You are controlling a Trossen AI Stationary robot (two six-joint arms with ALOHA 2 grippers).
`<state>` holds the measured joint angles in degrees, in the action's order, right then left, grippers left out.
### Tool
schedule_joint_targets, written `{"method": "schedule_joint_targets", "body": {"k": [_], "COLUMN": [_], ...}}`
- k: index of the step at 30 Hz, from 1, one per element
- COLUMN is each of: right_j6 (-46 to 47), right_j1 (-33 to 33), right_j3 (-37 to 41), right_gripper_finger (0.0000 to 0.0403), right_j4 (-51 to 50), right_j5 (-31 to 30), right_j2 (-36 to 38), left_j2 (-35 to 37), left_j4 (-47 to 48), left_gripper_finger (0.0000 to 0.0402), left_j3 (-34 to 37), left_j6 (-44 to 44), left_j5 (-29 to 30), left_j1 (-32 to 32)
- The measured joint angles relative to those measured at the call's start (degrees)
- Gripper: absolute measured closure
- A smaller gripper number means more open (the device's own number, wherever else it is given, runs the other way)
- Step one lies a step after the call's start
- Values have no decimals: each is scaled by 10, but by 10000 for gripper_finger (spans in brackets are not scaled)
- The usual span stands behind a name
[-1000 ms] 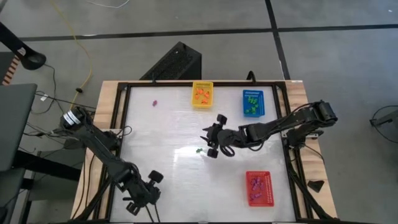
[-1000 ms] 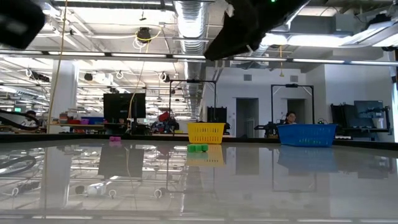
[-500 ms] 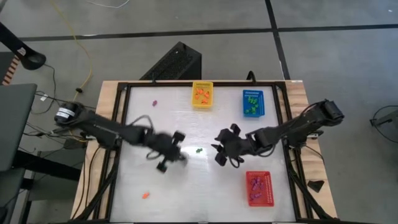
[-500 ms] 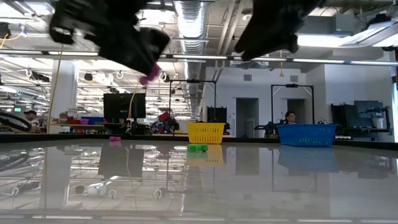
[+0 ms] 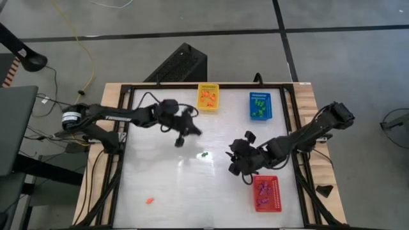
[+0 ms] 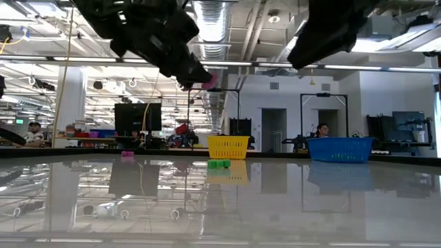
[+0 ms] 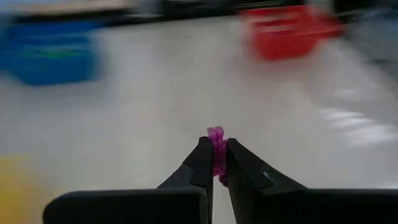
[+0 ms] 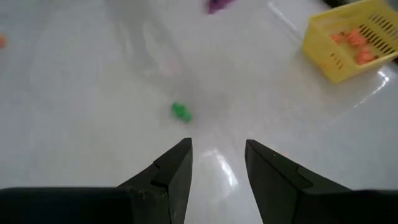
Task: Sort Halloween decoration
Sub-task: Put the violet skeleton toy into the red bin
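Left gripper [image 5: 186, 132], high view, sits upper centre-left of the table [image 5: 160, 185], just below-left of the yellow basket [image 5: 207, 97]. Your left wrist view shows its fingers [image 7: 200, 163] pinched narrow on a purple trinket [image 7: 216, 144], w/ the trinket's top poking out past the tips. Same pink-purple bit shows at the gripper tip in the low view [image 6: 209, 78], well above the table surface.

Right gripper [image 5: 238, 161] is at centre-right in the high view, just upper-left of the red basket [image 5: 266, 193]. Fingers [image 8: 177, 163] spread apart, nothing between them. It's clear of the table.

Loose items, high view: green trinket [image 5: 204, 154] near mid-table, between the two grippers; orange trinket [image 5: 149, 200] at lower left of the table; another purple trinket [image 5: 158, 105] at upper left.

Baskets: yellow one holds orange pieces, top centre. Blue basket [image 5: 259, 105] holds green pieces, top right. Red one holds purple pieces, lower right.

Low view: green trinket [image 6: 219, 164] lies on the table in front of the yellow basket [image 6: 228, 147].
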<state>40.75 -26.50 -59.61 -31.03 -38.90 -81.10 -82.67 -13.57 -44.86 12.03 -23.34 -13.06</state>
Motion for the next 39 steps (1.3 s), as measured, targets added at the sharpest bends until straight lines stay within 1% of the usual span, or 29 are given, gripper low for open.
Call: {"method": "schedule_joint_targets", "body": {"k": [2,4,6,10,12,14,17,21,23,25,28,32,39], "right_j6": [0,-1,7,73,101,124,153,182,184,186,189,189,192], "right_j1": [-6,-13,-18,-17,-17,-18,-18,-17,-18,-20,-20,-20,-20], "right_j3": [0,0,0,0,0,0,0,0,0,0,0,0,0], "right_gripper_finger": [225,225,225,225,225,225,225,225,225,225,225,225,225], "right_j4": [-10,-25,-41,-88,-111,-134,-163,-189,-198,-203,-216,-224,-245], "right_j5": [16,16,1,-36,-46,-49,-48,-48,-49,-50,-53,-61,-62], "right_j2": [0,0,7,26,30,30,27,26,26,26,26,26,26], "left_j2": [-27,-56,-91,-168,-212,-264,-338,-425,-456,-488,-523,-558,-618], "left_j4": [-36,-78,-136,-271,-323,-344,-320,-280,-251,-250,-247,-245,-235], "left_gripper_finger": [388,388,388,388,388,388,388,388,388,389,389,389,389], "left_j3": [1,0,-1,-20,-48,-102,-200,-329,-376,-421,-471,-517,-595], "left_j6": [-40,-64,-70,-69,-67,-65,-56,-20,-12,-12,-9,-3,10], "left_j5": [-59,-68,-56,-5,33,63,74,77,75,79,92,119,132], "left_j1": [28,73,123,219,253,275,296,311,312,310,305,300,293]}}
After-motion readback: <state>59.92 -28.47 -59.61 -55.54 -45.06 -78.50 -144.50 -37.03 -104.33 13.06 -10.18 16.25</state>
